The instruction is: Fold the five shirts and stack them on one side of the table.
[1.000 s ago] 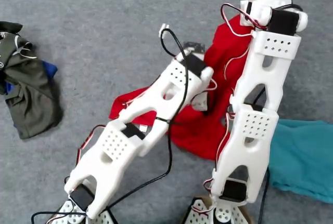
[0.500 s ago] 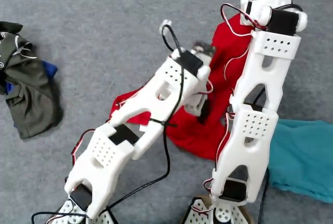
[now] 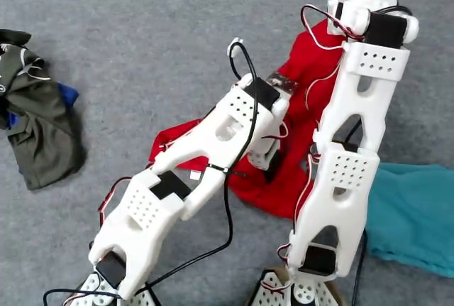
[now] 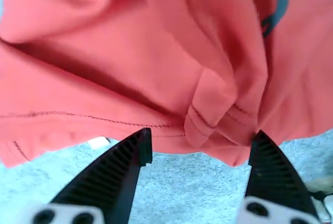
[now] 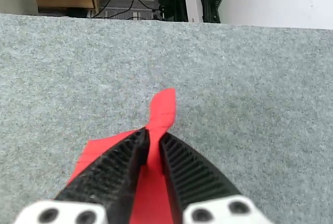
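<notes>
A red shirt (image 3: 259, 187) lies crumpled in the middle of the grey table, and one part of it is drawn up toward the far right. In the left wrist view my left gripper (image 4: 202, 138) is open just above the table. A folded hem of the red shirt (image 4: 156, 52) sits between its black fingers (image 4: 125, 161). From above, the left gripper (image 3: 274, 155) points down into the cloth. My right gripper (image 5: 152, 136) is shut on a strip of the red shirt (image 5: 164, 104), held above the far part of the table.
A teal shirt (image 3: 411, 214) lies flat at the right edge. At the left edge sits a crumpled pile of dark olive and blue shirts (image 3: 39, 128). Bare grey table (image 3: 142, 57) stretches between that pile and the red shirt. Furniture and cables stand beyond the far edge (image 5: 130, 16).
The left arm's wrist has turned and shifted a little over the red shirt. The right arm has kept still with the cloth in it.
</notes>
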{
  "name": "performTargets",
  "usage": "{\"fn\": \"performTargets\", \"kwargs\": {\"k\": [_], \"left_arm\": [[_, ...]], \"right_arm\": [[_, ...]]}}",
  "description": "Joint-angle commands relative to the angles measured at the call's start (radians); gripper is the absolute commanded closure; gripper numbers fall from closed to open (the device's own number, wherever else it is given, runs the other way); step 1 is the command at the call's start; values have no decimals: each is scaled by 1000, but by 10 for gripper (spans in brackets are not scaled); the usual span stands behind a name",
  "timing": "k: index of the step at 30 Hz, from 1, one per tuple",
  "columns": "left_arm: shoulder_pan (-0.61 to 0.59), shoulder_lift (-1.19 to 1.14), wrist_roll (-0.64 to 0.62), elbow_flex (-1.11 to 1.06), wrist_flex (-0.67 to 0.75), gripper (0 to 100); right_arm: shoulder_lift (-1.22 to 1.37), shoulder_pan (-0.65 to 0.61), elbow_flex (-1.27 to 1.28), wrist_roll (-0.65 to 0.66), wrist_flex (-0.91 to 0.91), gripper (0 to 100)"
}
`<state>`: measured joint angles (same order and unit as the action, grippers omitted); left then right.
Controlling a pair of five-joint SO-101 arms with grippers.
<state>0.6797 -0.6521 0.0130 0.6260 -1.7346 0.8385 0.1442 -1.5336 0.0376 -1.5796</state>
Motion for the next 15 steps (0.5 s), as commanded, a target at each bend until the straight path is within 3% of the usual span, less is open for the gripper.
{"fn": "performTargets", "kwargs": {"k": [1,6,11,15], "left_arm": [[3,62,58,3,25,693],[3,62,137,5,29,695],[-3,44,155,9,75,836],[-6,-8,147,12,112,853]], "right_arm": [[-5,21,-1,8,26,994],[-5,21,-1,8,26,994],[-5,21,-1,8,26,994],[-5,21,-1,8,26,994]]}}
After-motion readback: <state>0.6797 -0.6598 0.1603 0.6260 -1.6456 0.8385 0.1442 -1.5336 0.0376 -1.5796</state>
